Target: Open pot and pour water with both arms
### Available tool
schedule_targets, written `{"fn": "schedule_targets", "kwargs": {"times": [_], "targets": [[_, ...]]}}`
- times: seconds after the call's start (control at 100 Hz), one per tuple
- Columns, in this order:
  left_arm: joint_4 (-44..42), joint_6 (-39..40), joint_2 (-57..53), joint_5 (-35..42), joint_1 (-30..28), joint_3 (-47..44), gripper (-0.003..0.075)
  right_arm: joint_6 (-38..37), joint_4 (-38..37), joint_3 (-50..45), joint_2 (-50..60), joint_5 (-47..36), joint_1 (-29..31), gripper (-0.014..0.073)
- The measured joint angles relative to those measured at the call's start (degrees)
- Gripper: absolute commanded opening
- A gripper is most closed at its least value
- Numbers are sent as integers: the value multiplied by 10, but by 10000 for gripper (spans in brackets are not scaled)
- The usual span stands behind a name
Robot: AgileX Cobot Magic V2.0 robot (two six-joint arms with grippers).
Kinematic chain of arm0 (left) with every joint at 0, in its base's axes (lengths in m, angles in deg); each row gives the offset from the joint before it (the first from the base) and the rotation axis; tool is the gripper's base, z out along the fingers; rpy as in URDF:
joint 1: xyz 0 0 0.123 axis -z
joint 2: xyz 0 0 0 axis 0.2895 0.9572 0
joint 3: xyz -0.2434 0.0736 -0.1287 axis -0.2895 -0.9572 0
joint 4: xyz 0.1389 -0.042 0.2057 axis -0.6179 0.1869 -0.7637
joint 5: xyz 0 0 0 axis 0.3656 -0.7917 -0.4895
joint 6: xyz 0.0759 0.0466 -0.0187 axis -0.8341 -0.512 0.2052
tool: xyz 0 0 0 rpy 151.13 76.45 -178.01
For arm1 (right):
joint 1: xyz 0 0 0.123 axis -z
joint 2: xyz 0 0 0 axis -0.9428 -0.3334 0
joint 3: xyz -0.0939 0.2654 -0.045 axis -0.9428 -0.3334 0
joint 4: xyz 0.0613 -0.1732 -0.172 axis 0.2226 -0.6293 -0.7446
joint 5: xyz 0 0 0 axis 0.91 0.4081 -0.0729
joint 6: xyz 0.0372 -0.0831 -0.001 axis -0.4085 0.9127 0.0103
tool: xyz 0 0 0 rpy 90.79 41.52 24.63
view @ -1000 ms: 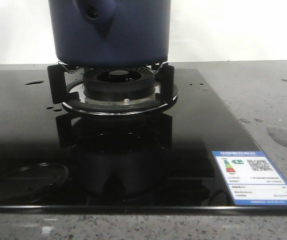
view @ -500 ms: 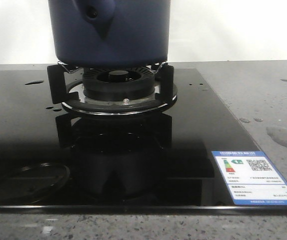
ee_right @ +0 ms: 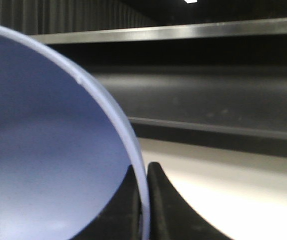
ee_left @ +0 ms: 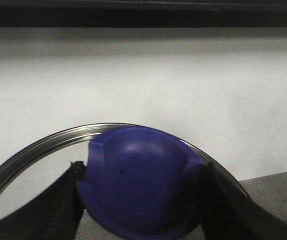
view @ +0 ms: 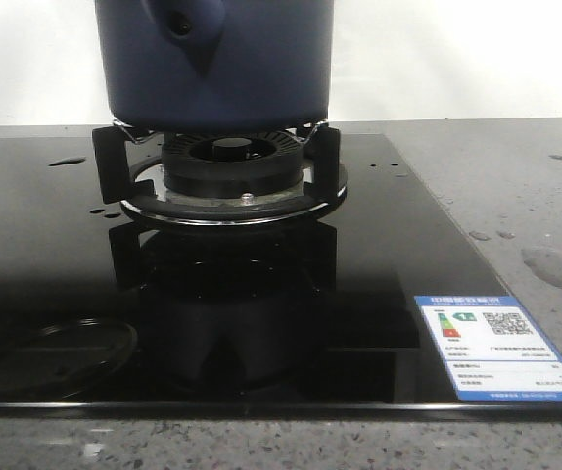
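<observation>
Pot: the pot stands on the burner stand at the far middle of the black glass surface, its bracket with the round hole facing the near edge.
Lid: the glass lid is off the pot, carried by its blue knob; a round reflection shows near the near-left corner of the surface.
Left tool: the left tool is clamped on the blue knob, one finger on each side of it.
Right tool: the right tool is pinched on the thin rim of a pale blue bowl, one finger inside, one outside.
Water: the water lies as a small puddle and drops on the grey counter off the right edge of the surface; more drops dot the far-left part.
Handling: the pot looks heavy and stiff, with matte sides. The bracket or rim seems the surest hold. The wet glass is probably slippery.
Pot to tools: neither tool touches the pot or shows in the front view.
</observation>
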Motion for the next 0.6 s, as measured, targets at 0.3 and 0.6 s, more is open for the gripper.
{"fn": "schedule_targets", "kwargs": {"times": [0.3,0.6], "targets": [[0,0,0,0,0,0,348,0,-4,0,0,-4,0,-59],[0,0,0,0,0,0,348,0,-4,0,0,-5,0,-59]]}}
